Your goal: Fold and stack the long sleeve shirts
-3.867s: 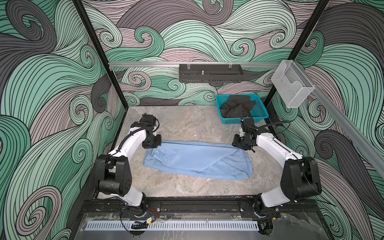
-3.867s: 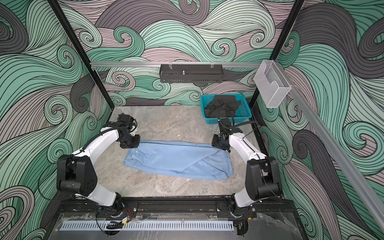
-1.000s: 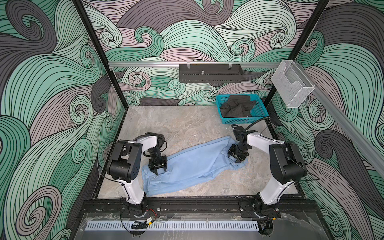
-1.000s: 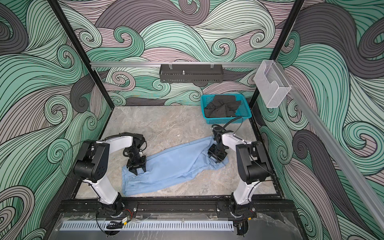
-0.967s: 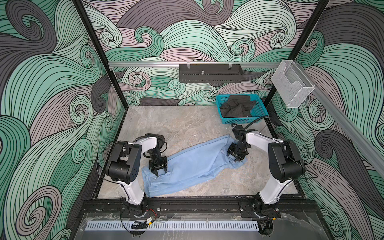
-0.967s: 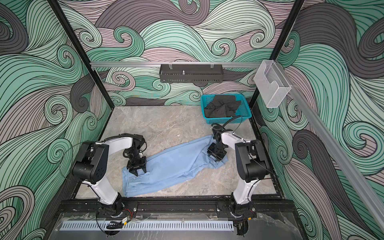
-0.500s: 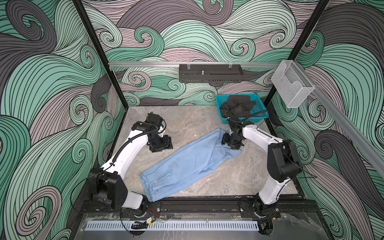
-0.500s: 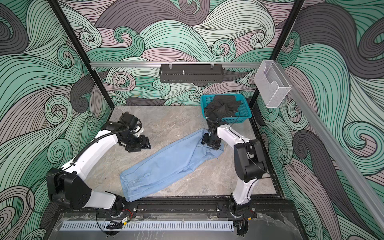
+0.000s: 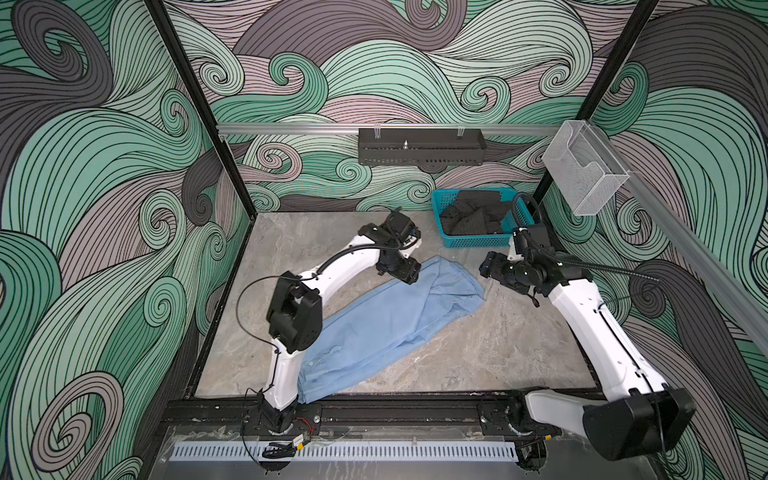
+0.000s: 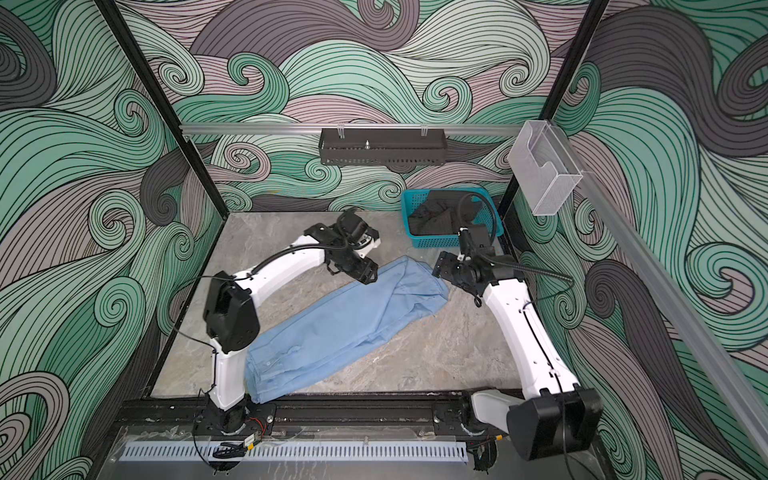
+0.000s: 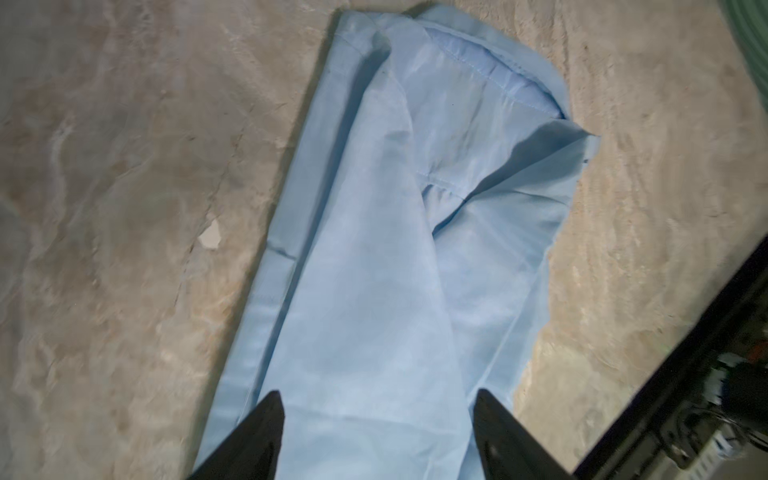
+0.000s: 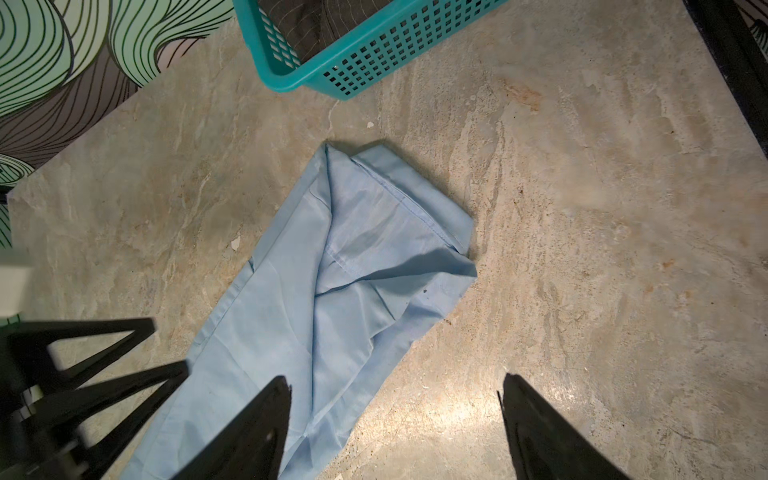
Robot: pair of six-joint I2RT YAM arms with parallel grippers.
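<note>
One of the long sleeve shirts [image 9: 382,324] [image 10: 332,328], light blue and folded into a long strip, lies flat and slanted from the table's front left to its back right. My left gripper [image 9: 406,274] [image 10: 365,275] hovers open over the strip's far end; the cloth [image 11: 374,270] fills the space between its fingers, so my left gripper [image 11: 378,405] holds nothing. My right gripper [image 9: 487,266] [image 10: 440,262] stands open just right of that far end. From its wrist, my right gripper [image 12: 395,380] has one finger over the shirt's [image 12: 332,270] edge and the other over bare table.
A teal mesh basket [image 9: 473,242] [image 10: 453,242] [image 12: 365,54] holding dark cloth stands at the back right, close behind my right gripper. A black tray [image 9: 419,145] hangs on the back rail. A whitish wire mesh box [image 9: 584,170] is fixed to the right rail.
Both grippers have opened and let go of the shirt. The left gripper has moved from the shirt's near end to its far end. The right gripper has drawn back to the right.
</note>
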